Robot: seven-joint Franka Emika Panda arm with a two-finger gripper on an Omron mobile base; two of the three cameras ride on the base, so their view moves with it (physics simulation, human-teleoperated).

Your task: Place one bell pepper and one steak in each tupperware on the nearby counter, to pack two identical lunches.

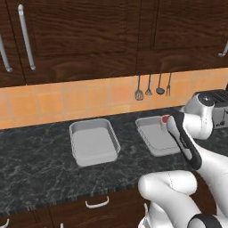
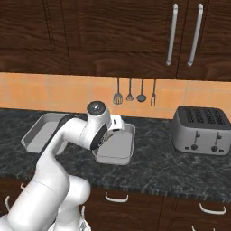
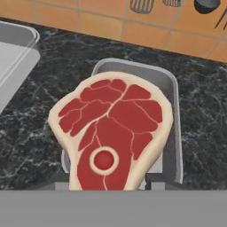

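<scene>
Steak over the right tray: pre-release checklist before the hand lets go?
1. Steak held in the hand: ok, it hangs between the finger tips in the hand view.
2. Steak above the right tray: ok, the tray rim shows around it.
3. Right tray clear of other food: ok, the left base view shows its floor empty.
4. Left tray free: ok, nothing in it.
5. Height above the tray floor: cannot tell.
6. Toaster clear of the arm: ok, it stands well to the side.
</scene>
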